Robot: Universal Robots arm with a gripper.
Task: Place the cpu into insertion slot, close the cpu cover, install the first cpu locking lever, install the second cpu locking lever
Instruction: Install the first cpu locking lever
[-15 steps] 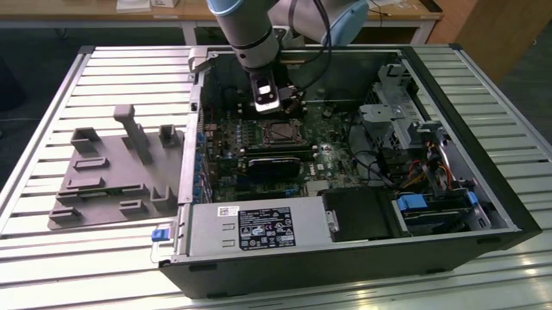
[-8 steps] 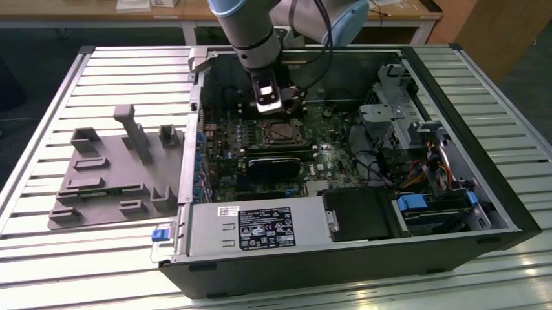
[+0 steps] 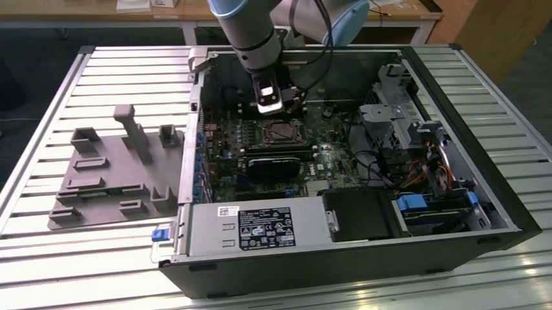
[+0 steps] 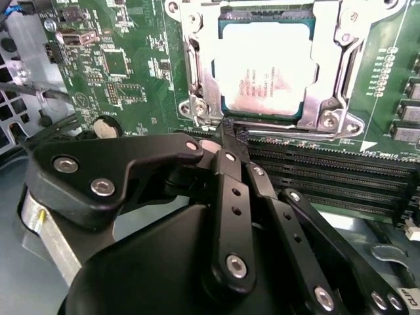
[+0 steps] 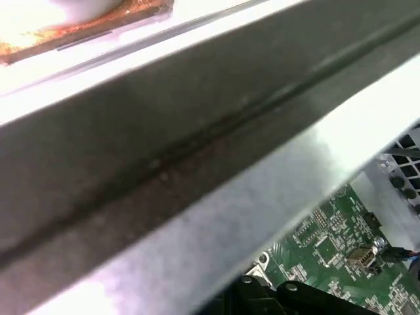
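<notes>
In the second wrist view the cpu (image 4: 262, 69) lies flat in the insertion slot, its pale silver top facing up, and it covers the slot's contacts. The cpu cover (image 4: 331, 85), a silver frame, lies down around the chip. My gripper (image 4: 228, 134) is shut, its black fingers (image 4: 236, 197) meeting at the tips right at the edge of the socket beside the memory slots. I see nothing held between them. In the exterior view the gripper (image 3: 278, 111) hangs inside the open computer case just behind the socket (image 3: 280, 133).
Long black memory slots (image 4: 328, 174) run beside the socket. A black block (image 3: 276, 165) and the power supply (image 3: 258, 226) sit nearer the case front. Drive bays and cables (image 3: 414, 148) crowd the exterior view's right. A grey fixture (image 3: 112, 174) stands outside the case. The case wall (image 5: 197, 131) is close.
</notes>
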